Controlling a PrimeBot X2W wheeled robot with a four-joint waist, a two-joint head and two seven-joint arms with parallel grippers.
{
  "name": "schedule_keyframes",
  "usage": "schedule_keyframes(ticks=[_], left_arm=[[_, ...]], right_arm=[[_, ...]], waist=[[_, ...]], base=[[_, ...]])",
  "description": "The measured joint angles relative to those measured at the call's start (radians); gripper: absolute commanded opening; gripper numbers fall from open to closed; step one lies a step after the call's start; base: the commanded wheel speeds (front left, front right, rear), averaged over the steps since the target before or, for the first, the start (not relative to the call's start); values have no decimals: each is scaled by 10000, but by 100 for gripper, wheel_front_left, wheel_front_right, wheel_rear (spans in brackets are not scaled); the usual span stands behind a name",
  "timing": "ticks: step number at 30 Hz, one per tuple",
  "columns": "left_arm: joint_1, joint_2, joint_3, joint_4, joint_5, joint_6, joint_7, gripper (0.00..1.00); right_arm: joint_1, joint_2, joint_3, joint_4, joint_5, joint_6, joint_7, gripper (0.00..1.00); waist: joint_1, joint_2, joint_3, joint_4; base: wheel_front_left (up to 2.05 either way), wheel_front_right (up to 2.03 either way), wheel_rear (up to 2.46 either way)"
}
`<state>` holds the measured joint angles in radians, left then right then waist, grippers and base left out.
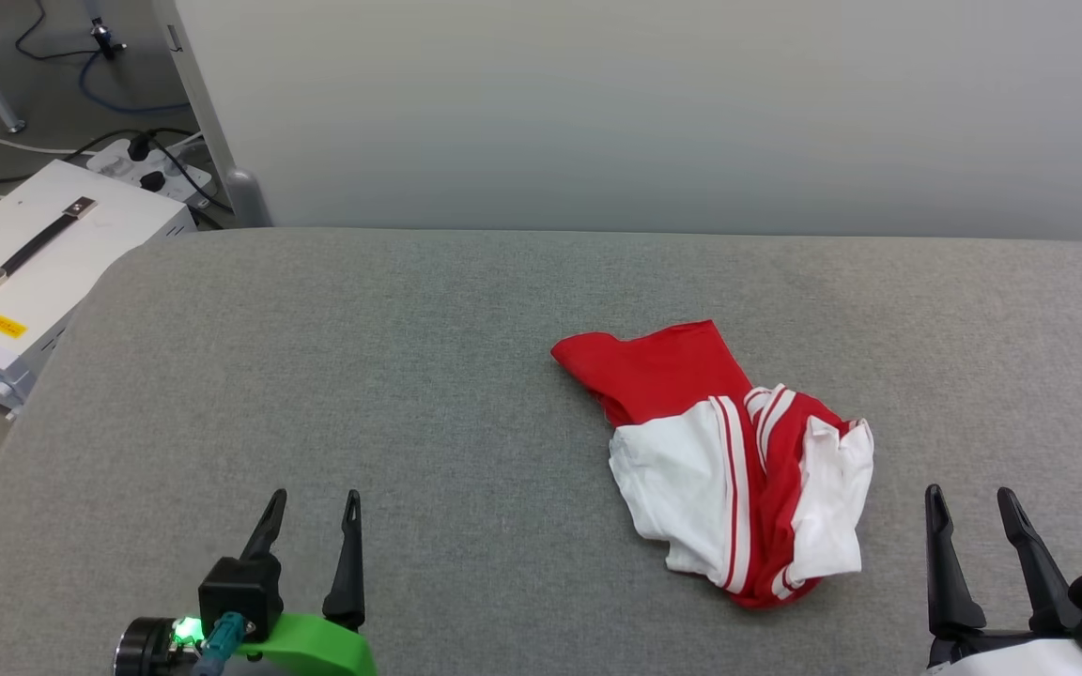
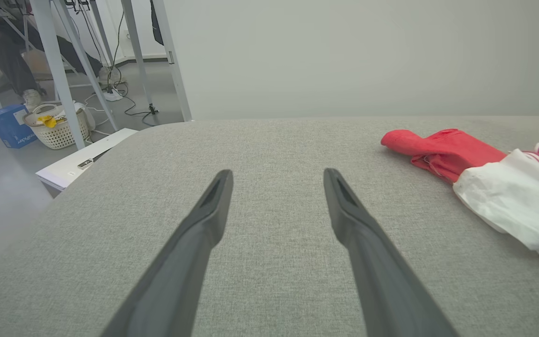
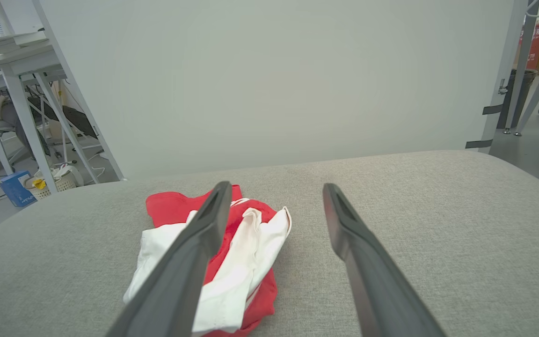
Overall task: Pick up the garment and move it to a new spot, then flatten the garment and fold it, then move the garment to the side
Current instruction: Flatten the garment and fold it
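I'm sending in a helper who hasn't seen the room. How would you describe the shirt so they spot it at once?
Find the wide grey cloth-covered table before the pale wall. Right of its middle, seen from the robot, lies a crumpled shirt. It is the only red-and-white thing on the grey surface, with striped trim along its white sleeves.

One crumpled red-and-white fabric garment (image 1: 738, 460) lies on one grey cloth-covered table (image 1: 363, 357). There are two grippers, the left gripper (image 1: 316, 496) and the right gripper (image 1: 969, 493), each with two long dark fingers (image 1: 943, 554), four in all. Off the table stand one white hard case (image 1: 100, 235) with one black strap handle (image 1: 34, 246), one pale woven basket (image 2: 59, 133) and one blue cardboard box (image 2: 10, 126).
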<state>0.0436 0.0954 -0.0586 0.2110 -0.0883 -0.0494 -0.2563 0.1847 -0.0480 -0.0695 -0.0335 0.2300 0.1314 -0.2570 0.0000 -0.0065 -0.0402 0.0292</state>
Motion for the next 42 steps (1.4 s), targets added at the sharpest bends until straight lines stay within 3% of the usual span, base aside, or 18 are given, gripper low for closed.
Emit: schedule_keyframes(ticks=[5, 9, 15, 23, 35, 39, 42], left_arm=[[-773, 119, 59, -29, -8, -322, 2, 100], [-2367, 483, -100, -113, -4, -569, 0, 100], [-4802, 940, -1120, 337, -301, -742, -12, 100], [-7605, 1620, -4341, 1141, -2474, -786, 1346, 100], [-9824, 2458, -9810, 1216, -7319, -788, 6117, 100], [-10275, 2823, -11398, 922, -8460, -788, 7451, 100], [-10495, 3016, -12019, 740, -8821, -788, 8077, 100]], right_arm=[[-23, -2, -13, -8, -2, 0, -2, 100], [-111, 0, 19, -15, -40, 0, 0, 100], [-515, 2, 109, -61, -107, 0, 0, 100], [-936, -2, 148, -84, -148, 0, 0, 100], [-1506, -2, 263, -104, -63, 0, 0, 100], [-1699, 0, 303, -107, -25, 0, 0, 100], [-1881, 0, 357, -121, 38, 0, 0, 100]], waist=[[0, 0, 204, 52], [0, 0, 468, 92], [0, 0, 965, 29], [1, 0, 1573, -268], [0, 0, 2407, -880], [1, 0, 2691, -1078], [1, 0, 2934, -1234]], base=[[0, 0, 0], [0, 0, 0], [0, 0, 0], [0, 0, 0], [0, 0, 0], [0, 0, 0], [0, 0, 0]])
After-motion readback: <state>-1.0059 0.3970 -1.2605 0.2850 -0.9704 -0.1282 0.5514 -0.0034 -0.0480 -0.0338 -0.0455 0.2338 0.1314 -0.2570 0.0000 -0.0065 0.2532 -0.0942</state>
